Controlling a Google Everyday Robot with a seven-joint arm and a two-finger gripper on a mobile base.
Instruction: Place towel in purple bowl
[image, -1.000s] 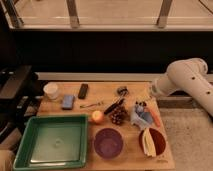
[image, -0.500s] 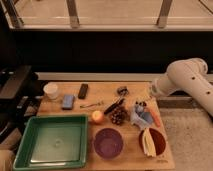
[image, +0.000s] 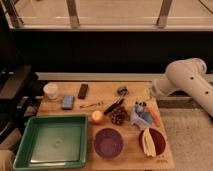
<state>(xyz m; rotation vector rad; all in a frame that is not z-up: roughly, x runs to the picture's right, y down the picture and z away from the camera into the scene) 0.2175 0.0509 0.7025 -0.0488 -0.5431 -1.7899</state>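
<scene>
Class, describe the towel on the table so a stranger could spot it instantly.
Start at the wooden table, then its right side, where the gripper hangs from the white arm. Just below it, between the pine cone and the carrot, lies the towel: the only soft, crumpled blue-grey heap there.

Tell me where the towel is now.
In the camera view, right of centre, the towel lies between the pine cone and the carrot, with the gripper just above it.
</scene>
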